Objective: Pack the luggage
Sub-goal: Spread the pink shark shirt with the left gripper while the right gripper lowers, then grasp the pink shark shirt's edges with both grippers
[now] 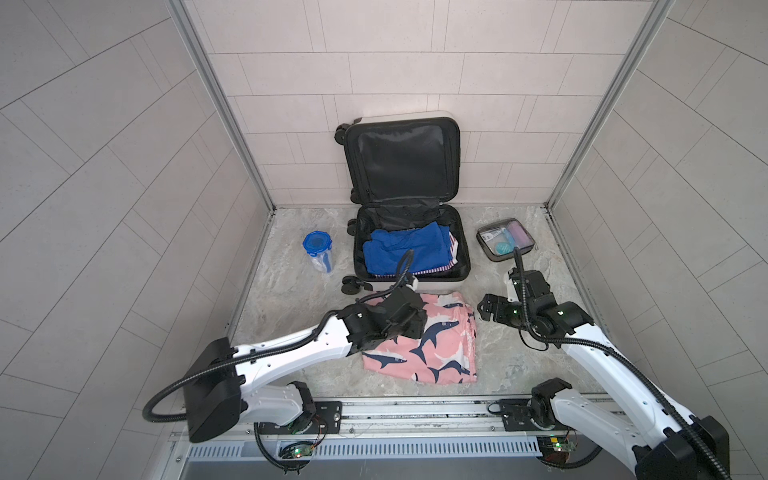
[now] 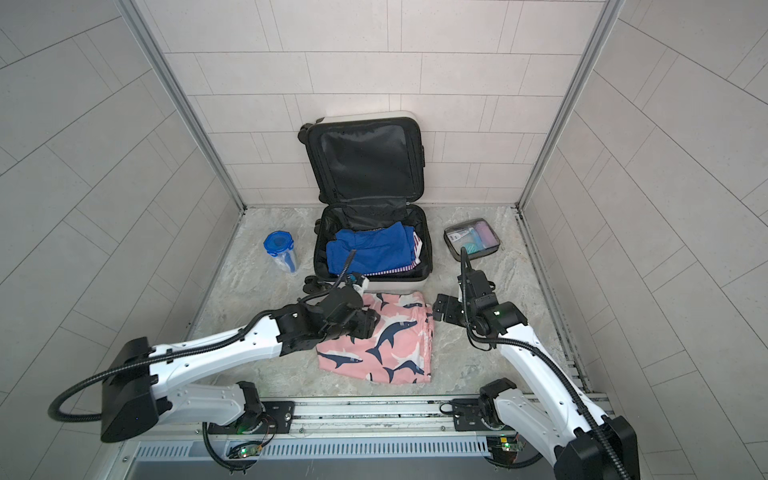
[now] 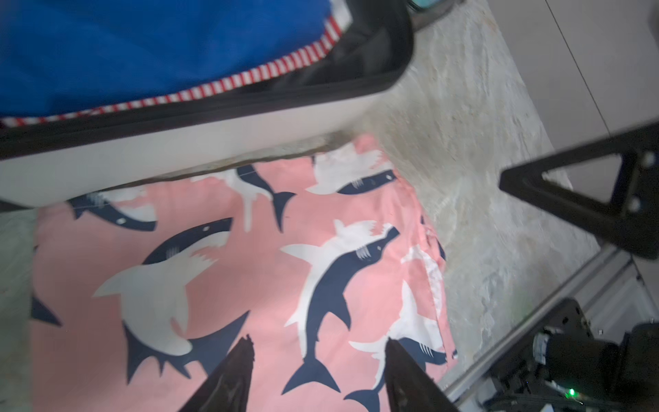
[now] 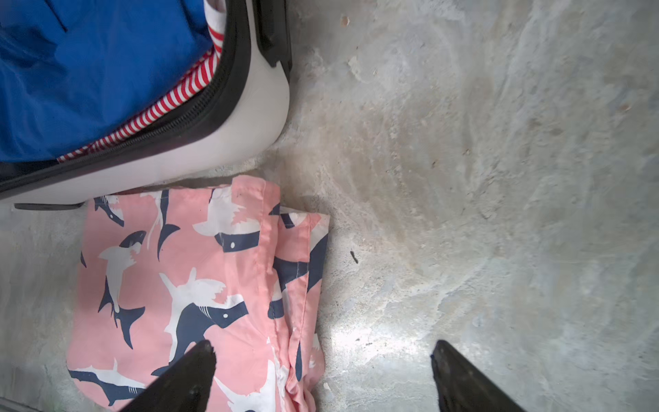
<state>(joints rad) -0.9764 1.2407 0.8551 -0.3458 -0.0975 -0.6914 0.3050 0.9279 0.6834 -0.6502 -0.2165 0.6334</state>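
Our left gripper (image 3: pixel 319 340) spread above folded pink shark-print cloth (image 1: pixel 440 345), our right gripper (image 4: pixel 322 344) wide apart at its edge, open white hard-shell suitcase (image 1: pixel 440 286) holding blue fabric (image 1: pixel 399 249)

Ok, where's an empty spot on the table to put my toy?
Bare table lies in front of the blue-lidded jar, left of the suitcase. More lies right of the shark shorts, in front of the clear pouch, though the right hand hovers there. Suitcase to shorts is crowded.
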